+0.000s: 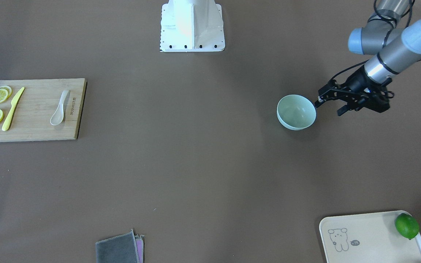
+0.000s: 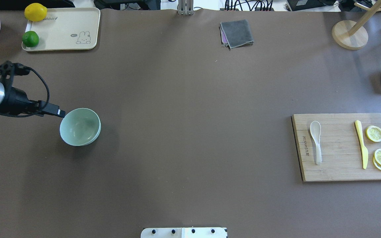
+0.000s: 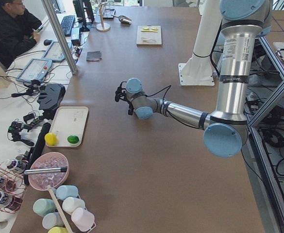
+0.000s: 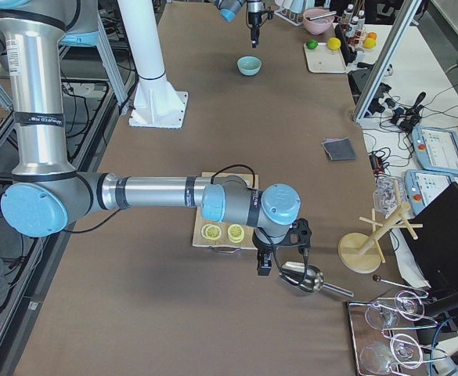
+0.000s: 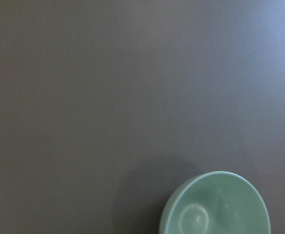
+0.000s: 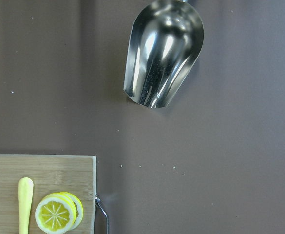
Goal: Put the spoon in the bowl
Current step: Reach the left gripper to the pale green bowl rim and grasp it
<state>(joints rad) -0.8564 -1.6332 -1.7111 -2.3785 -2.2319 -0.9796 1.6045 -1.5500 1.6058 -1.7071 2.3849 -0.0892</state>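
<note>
The spoon lies flat on the wooden cutting board at the robot's right end of the table, scoop pointing away from the robot and handle toward it; the bowl stands upright and empty well apart from it, far over on the robot's left; so the step in hand, as I judge it, is the left gripper's reach for the bowl.

To take the spoon well, the right arm seems the natural one, being the nearer; it would need to come back over the board from beside the metal scoop, line its fingers across the spoon's narrow handle rather than the deep scoop, and close low enough to catch a thin, smooth piece lying flat on wood; the yellow knife and lemon slices sit at the board's other end, so the approach looks free; the long carry to the bowl asks for a firm hold.

The left gripper hangs just beside the bowl's rim with its fingers spread apart and nothing between them; whether a fingertip touches the rim I cannot tell; its wrist view shows the bowl low in a corner.

The right gripper shows only in the side view, hanging beside the metal scoop past the board's end; whether its fingers are apart or together cannot be told.
</note>
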